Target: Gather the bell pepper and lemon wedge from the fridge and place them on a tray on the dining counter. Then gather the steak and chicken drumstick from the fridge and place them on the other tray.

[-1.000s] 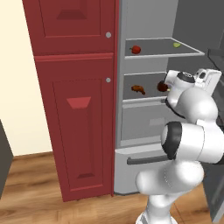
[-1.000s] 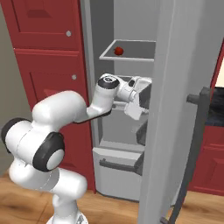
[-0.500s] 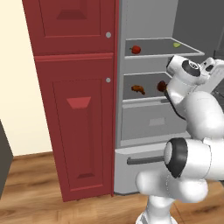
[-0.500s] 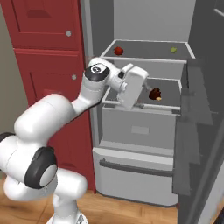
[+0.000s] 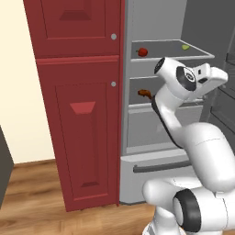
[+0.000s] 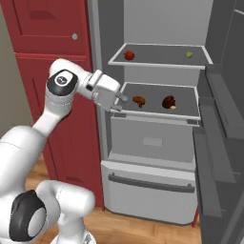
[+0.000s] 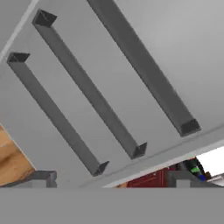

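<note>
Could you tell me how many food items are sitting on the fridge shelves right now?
4: bell pepper upper shelf left, lemon wedge upper right, chicken drumstick lower shelf left, steak beside it. The drawer could hide more.

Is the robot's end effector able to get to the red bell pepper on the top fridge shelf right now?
Probably yes. The fridge door is open and the bell pepper sits alone near the front left of the top shelf. The open end effector is empty, just below that shelf by the lower shelf's front edge, so it must rise first.

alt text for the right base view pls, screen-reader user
The white arm reaches toward an open fridge, its open, empty gripper at the left front edge of the middle shelf. That shelf holds a chicken drumstick and a steak; the top shelf holds a bell pepper and a lemon wedge.
</note>
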